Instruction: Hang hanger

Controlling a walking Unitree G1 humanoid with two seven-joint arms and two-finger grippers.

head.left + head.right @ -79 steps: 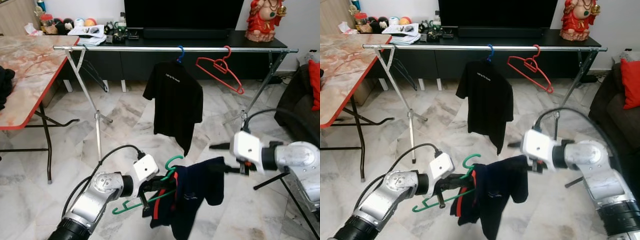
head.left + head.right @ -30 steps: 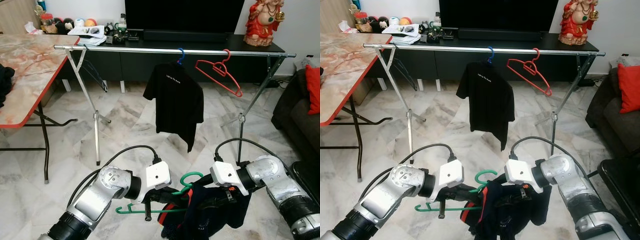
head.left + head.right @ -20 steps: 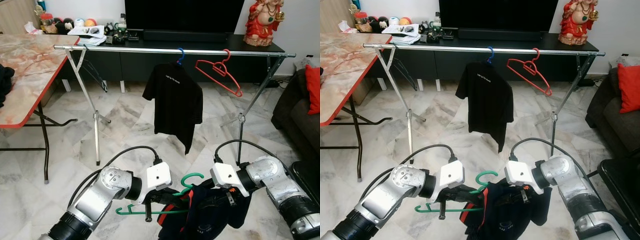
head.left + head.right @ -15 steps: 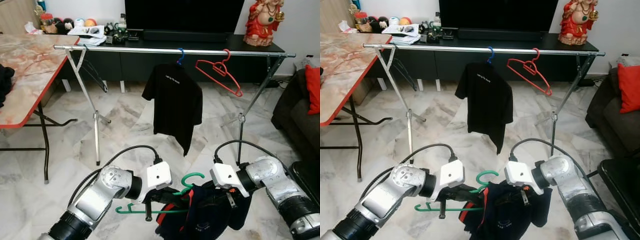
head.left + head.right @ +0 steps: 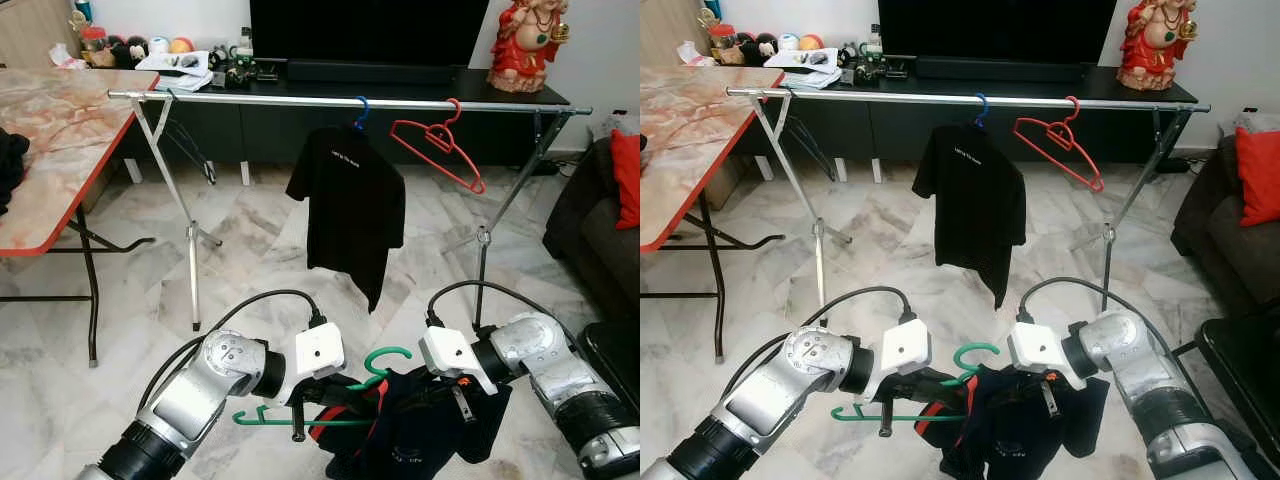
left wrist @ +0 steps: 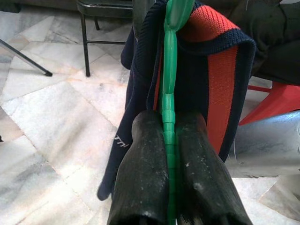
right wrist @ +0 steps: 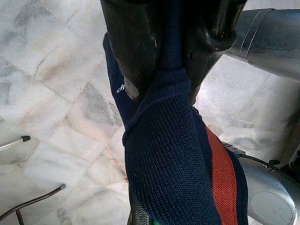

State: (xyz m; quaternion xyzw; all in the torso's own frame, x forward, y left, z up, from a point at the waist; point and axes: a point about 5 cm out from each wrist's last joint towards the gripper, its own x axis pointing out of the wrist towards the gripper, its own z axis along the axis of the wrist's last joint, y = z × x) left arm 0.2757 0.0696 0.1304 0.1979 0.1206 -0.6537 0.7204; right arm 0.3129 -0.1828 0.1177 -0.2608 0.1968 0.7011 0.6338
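Marble-tiled floor [image 5: 250, 250] of a living room, with a dark TV console [image 5: 400, 75] across the top of the frame and a red-edged marble table [image 5: 50, 140] at the left edge. A metal clothes rail [image 5: 300, 100] spans the upper third of the frame; a black T-shirt [image 5: 352, 210] on a blue hanger hangs from its centre, and an empty red hanger [image 5: 437, 142] hangs tilted just right of it.

Lower centre: the left gripper [image 6: 168, 178], fingers pressed together, clamps the bar of a green hanger [image 5: 340, 400], whose hook curls upward between the two white wrist housings. A navy garment with a red stripe [image 5: 1015, 425] is draped over the hanger, well below the rail. The right gripper [image 7: 171, 51], at lower right of centre, has its fingers closed on a fold of the navy knit fabric just beside the hanger hook. A dark sofa with a red cushion [image 5: 628, 165] occupies the right edge.
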